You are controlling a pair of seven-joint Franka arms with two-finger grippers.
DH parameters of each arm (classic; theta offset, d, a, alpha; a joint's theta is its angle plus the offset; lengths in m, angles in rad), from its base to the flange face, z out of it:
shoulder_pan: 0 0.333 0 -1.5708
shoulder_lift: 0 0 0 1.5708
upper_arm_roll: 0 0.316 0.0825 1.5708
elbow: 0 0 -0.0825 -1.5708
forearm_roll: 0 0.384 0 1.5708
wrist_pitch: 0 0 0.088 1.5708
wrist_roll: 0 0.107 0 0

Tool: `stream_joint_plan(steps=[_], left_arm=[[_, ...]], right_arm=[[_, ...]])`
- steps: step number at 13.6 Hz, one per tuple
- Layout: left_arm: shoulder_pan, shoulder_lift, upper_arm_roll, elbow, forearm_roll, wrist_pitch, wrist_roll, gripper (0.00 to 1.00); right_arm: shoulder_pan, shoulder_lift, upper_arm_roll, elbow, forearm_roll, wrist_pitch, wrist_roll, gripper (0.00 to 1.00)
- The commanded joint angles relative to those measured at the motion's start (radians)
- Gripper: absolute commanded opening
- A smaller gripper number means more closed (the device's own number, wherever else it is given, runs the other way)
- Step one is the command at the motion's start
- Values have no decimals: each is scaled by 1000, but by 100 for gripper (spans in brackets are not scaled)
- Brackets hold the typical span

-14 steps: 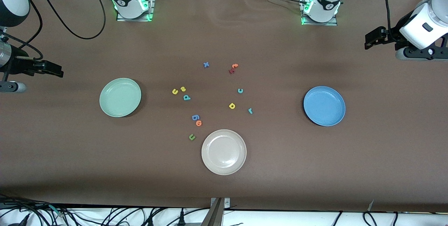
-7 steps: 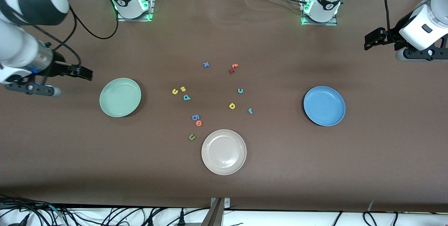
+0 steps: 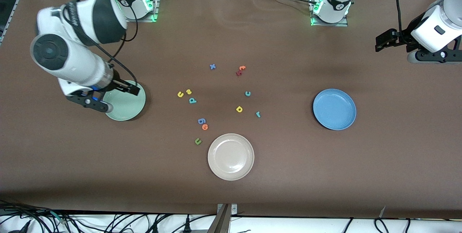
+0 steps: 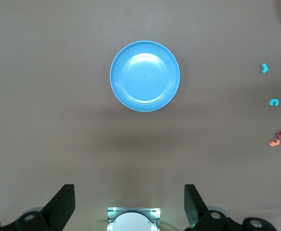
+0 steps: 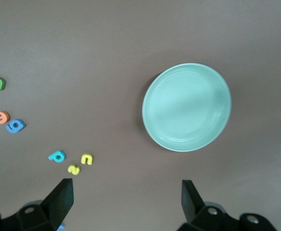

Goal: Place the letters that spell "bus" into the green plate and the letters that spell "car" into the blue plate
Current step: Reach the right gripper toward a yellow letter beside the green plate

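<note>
We see the right pincer (image 3: 134, 89) hanging over the green plate (image 3: 126, 112), fingers spread wide and holding nothing — a stance that suits a reach toward the small letters, not a drop. The plate is bare, so we judge no letter of "bus" has been delivered yet. Those three lie close together on the desk (image 3: 288, 175) between the green plate and the middle cluster: the yellow u (image 3: 180, 94), the yellow s (image 3: 188, 91) and the teal b (image 3: 192, 100), the b a little nearer the front camera.

The "car" letters sit toward the blue plate (image 3: 334, 109) — the teal c (image 3: 247, 93), the yellow a (image 3: 239, 109) and the teal r (image 3: 258, 114) — each apart from the others. That plate is bare too.

The left pincer (image 3: 383, 42) waits at its own end of the desk, wide and empty; we take it as parked while the right arm starts.
</note>
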Motion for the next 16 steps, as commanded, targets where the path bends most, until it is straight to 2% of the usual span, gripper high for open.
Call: stream_joint_plan(steps=[1, 7, 11, 16], left_arm=[[-2, -6, -1, -4, 2, -5, -14, 100], [-2, -3, -1, -4, 2, -1, -12, 100], [2, 21, -1, 3, 1, 8, -14, 100], [-31, 78, -3, 3, -16, 67, -28, 100]], right_arm=[[26, -14, 0, -128, 21, 150, 87, 99], [28, 3, 78, -392, 62, 489, 147, 99], [28, 59, 132, -460, 67, 638, 193, 99], [28, 145, 155, -475, 65, 778, 226, 98]])
